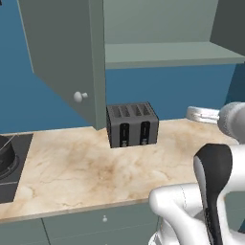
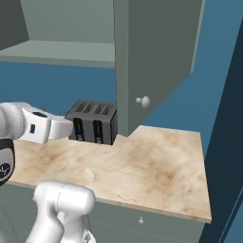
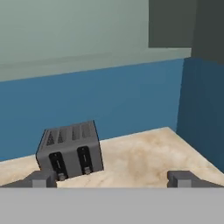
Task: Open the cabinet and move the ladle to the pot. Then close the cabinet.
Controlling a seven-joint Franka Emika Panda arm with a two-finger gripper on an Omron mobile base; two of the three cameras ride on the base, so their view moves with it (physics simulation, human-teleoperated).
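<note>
The cabinet (image 1: 172,52) hangs above the counter with both doors swung open. Its left door (image 1: 62,52) carries a white knob (image 1: 80,96), and its right door (image 2: 156,57) juts out over the counter. The part of the inner shelf (image 2: 61,52) that I can see is bare. The ladle is out of view. A slice of the dark pot (image 1: 5,152) sits at the far left on the black cooktop (image 1: 16,184). My gripper (image 3: 113,180) is open with nothing between its fingertips (image 3: 41,178). It hovers low over the counter, facing the back wall to the right of the toaster.
A dark slotted toaster (image 1: 131,124) stands on the marble counter (image 1: 95,167) against the blue wall, under the left door's edge. Grey-green drawer fronts (image 1: 105,222) run below the counter edge. A dark blue side panel (image 2: 228,142) bounds the counter on the right.
</note>
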